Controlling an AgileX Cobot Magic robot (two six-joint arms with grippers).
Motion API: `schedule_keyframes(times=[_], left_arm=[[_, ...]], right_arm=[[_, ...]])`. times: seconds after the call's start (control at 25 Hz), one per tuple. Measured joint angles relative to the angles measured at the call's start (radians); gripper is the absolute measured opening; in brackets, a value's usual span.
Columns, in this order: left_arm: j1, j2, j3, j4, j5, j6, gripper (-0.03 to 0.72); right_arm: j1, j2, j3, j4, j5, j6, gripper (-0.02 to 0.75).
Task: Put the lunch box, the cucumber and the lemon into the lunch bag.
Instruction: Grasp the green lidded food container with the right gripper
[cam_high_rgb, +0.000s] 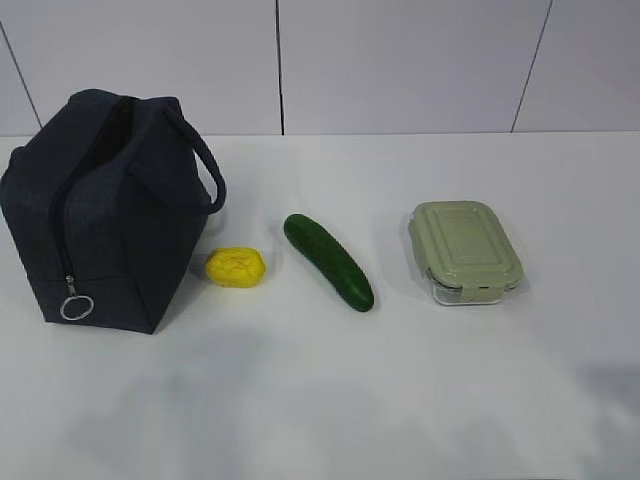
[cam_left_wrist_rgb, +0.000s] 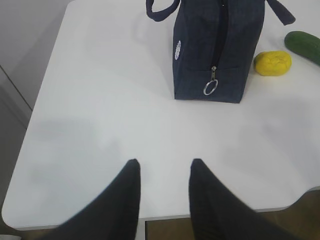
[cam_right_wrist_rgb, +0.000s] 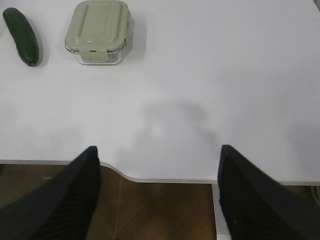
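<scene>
The navy lunch bag (cam_high_rgb: 105, 210) stands at the left of the white table, zipper ring (cam_high_rgb: 76, 307) hanging at its front; it also shows in the left wrist view (cam_left_wrist_rgb: 217, 47). To its right lie the yellow lemon (cam_high_rgb: 236, 267) (cam_left_wrist_rgb: 272, 63), the dark green cucumber (cam_high_rgb: 328, 261) (cam_right_wrist_rgb: 21, 36) (cam_left_wrist_rgb: 304, 44) and the lunch box (cam_high_rgb: 465, 250) (cam_right_wrist_rgb: 98, 31) with its sage-green lid. My left gripper (cam_left_wrist_rgb: 165, 165) hangs open over the table's near edge, well short of the bag. My right gripper (cam_right_wrist_rgb: 157, 150) is wide open over the near edge, nothing between its fingers. Neither gripper appears in the exterior view.
The white table (cam_high_rgb: 320, 400) has a bare strip in front of the row of objects. Its near edge with a curved notch (cam_right_wrist_rgb: 125, 175) shows over brown floor. A pale wall (cam_high_rgb: 400, 60) rises behind the table.
</scene>
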Motion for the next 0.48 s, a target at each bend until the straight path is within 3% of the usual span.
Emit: schedule_keyframes(times=[0.48], left_arm=[[0.000, 0.000, 0.000, 0.000, 0.000, 0.000, 0.235]], right_arm=[[0.000, 0.000, 0.000, 0.000, 0.000, 0.000, 0.546]])
